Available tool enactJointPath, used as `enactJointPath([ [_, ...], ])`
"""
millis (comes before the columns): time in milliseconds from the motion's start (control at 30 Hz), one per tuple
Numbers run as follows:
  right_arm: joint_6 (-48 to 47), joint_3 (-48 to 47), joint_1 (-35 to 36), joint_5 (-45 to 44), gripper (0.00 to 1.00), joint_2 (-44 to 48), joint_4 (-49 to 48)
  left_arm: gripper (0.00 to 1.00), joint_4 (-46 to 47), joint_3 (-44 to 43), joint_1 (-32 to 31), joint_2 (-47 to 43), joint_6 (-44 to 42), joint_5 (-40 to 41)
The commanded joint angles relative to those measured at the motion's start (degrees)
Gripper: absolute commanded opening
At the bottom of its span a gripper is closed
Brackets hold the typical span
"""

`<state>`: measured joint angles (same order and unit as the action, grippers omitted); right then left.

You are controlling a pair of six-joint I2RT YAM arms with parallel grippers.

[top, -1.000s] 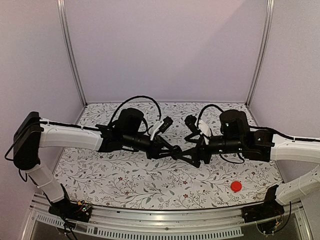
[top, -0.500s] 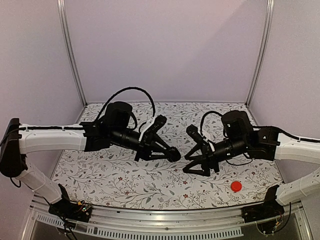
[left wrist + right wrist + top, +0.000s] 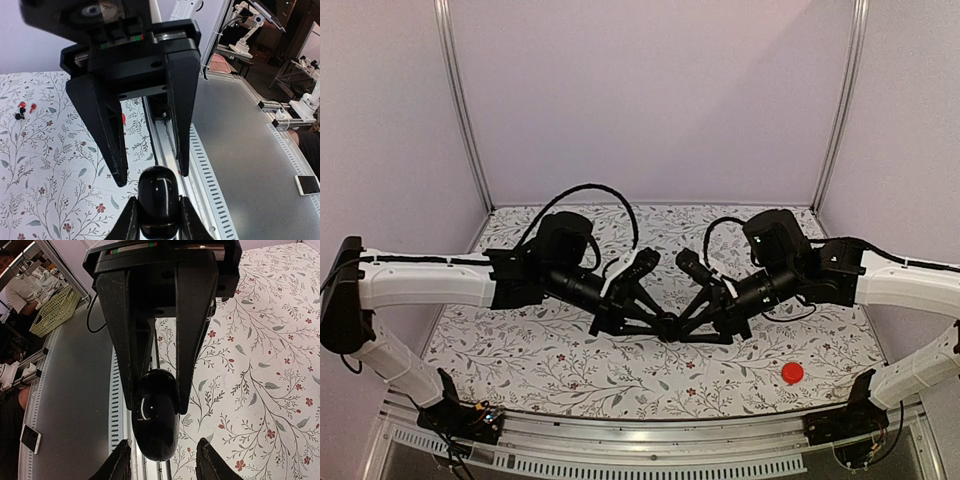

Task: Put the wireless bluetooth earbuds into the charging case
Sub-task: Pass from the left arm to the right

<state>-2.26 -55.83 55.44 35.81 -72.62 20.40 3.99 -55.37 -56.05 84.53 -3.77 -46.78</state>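
The right end effector [image 3: 165, 460] is back, half open around the case [image 3: 157, 192]. The left end effector [image 3: 157, 222] stays clamped on it; opening looks next.

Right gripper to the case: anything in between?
Nothing visible. The left gripper is clamped on the charging case, and the open fingers of the right gripper flank its free end with only air between.

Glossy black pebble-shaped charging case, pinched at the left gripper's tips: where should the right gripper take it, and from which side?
Probably the free rounded half of the glossy black charging case, beyond the left gripper, with the right gripper coming head-on from the opposite side. Its fingers flank that half; the smooth shell favours pads across its widest part.
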Motion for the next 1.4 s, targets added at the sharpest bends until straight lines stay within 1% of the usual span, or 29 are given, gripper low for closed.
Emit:
enactJointPath([
  [0, -1.9, -2.6, -0.2, 2.4, 0.42, -1.6, 3.0, 0.00, -2.0, -2.0, -1.3, 1.8, -1.7, -0.9],
  [267, -2.2, -2.9, -0.2, 3.6, 0.37, -3.1, 3.1, 0.00, -2.1, -2.4, -1.6, 3.1, -1.9, -1.1],
  [700, -2.4, -3.4, -0.2, 3.5, 0.37, -4.4, 3.0, 0.00, -1.7, -2.8, -1.5, 4.1, -1.8, -0.7],
  [767, -2.5, -3.5, -0.2, 3.5, 0.36, -4.5, 3.1, 0.00, -1.6, -2.9, -1.6, 4.3, -1.9, -0.7],
  [900, -2.6, -3.5, -0.2, 3.9, 0.30, -4.8, 3.0, 0.01, -1.8, -2.8, -1.5, 4.0, -1.9, 0.3],
  [967, -2.6, -3.4, -0.2, 4.1, 0.25, -4.9, 2.9, 0.05, -1.5, -2.6, -1.6, 3.7, -1.7, 0.8],
  [1033, -2.6, -3.4, -0.2, 4.2, 0.19, -4.9, 2.8, 0.11, -0.7, -2.1, -1.5, 3.0, -1.1, 1.2],
  [1100, -2.5, -3.4, -0.2, 3.9, 0.16, -4.7, 2.5, 0.17, 0.3, -1.5, -1.4, 2.2, -0.7, 2.1],
  [1267, -1.3, -2.7, -0.7, 2.8, 0.12, -3.4, 0.2, 0.32, 2.2, 0.8, -0.1, -1.5, 1.2, 5.5],
  [1333, -0.7, -2.4, -1.3, 2.0, 0.11, -2.9, -1.0, 0.37, 4.2, 2.6, 1.2, -4.1, 2.6, 6.3],
  [1367, -0.2, -2.2, -1.8, 1.8, 0.10, -2.3, -1.7, 0.41, 5.7, 3.8, 2.0, -5.7, 3.5, 7.0],
])
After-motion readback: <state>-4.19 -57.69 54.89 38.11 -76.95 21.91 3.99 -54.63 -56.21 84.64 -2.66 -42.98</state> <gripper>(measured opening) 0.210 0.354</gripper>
